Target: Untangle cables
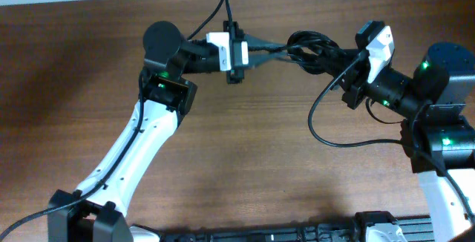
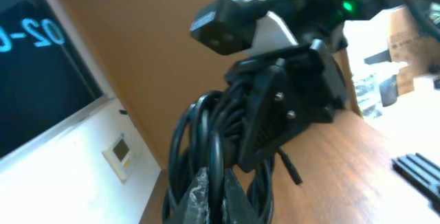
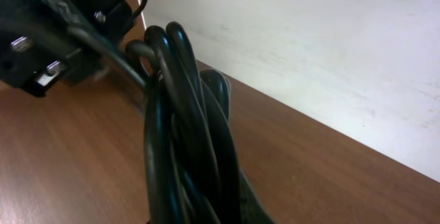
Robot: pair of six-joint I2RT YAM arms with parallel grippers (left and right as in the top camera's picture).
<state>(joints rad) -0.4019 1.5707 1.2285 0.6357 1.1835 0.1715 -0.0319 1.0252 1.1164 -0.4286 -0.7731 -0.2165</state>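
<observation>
- Brown wooden table (image 1: pixel 237 160) under both arms, and in the overhead view the cables (image 1: pixel 306 47) sit as one black knotted bundle up near two o'clock.
- Left gripper (image 1: pixel 286 47) reaches in from the bundle's nine o'clock side. Its jaws are nearly together, tapering to a point right at the bundle's edge.
- Right gripper (image 1: pixel 334 56) comes at the bundle from four o'clock, jaws squeezed down on the cables, so the knot sits directly between the two grippers.
- On the left wrist camera the coil rises from six o'clock, loops packed tight around the fingertips. The right gripper's black body sits just behind it at two o'clock, up against the coil.
- On the right wrist camera thick glossy loops stand up from six o'clock and fill the centre, with the left gripper at ten o'clock, close against them.
- A thin black strand (image 1: pixel 315 127) swings off from the bundle's five o'clock side and curves low across the table. I can't tell whether it is one of the cables or an arm wire.
- I also can't tell whether the bundle touches the tabletop.
</observation>
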